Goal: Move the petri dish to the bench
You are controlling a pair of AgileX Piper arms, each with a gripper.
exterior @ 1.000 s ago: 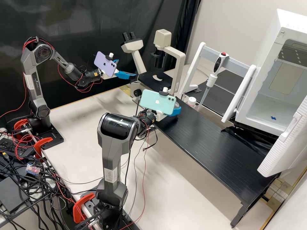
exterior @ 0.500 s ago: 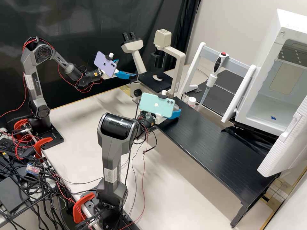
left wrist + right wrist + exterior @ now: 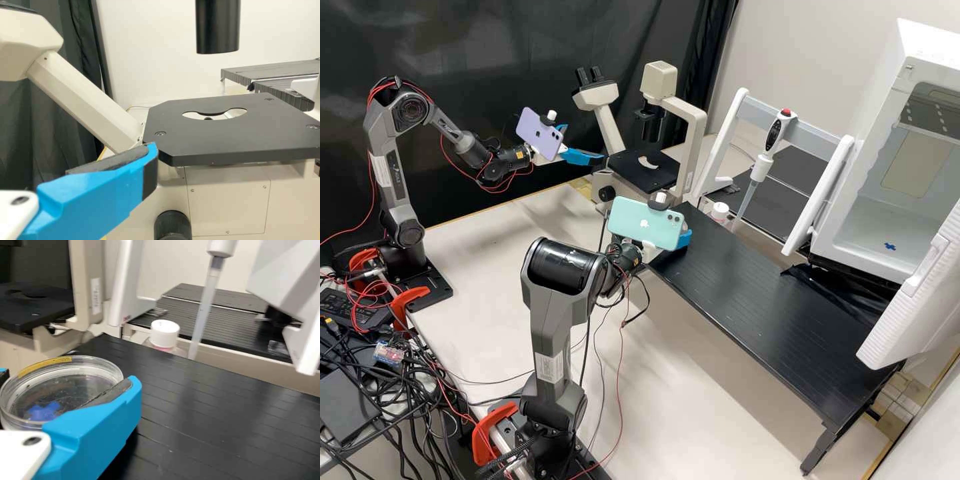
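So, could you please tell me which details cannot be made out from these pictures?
- Whether the petri dish touches the bench: right wrist view, underside behind a blue finger.
- Print on its yellow label: right wrist view, too small and blurred.
- Base of the white-capped bottle: right wrist view, behind the bench.
- Part of the white cabinet's interior: high view, behind its door.

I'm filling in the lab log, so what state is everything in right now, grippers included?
Petri dish: held above the black bench; lid on or off, cannot tell.
Right gripper: closed on the dish.
Left gripper: open, near the microscope.
Bottle: upright, white cap on.
Pipette: upright in its stand, tip down.
White cabinet: door open.
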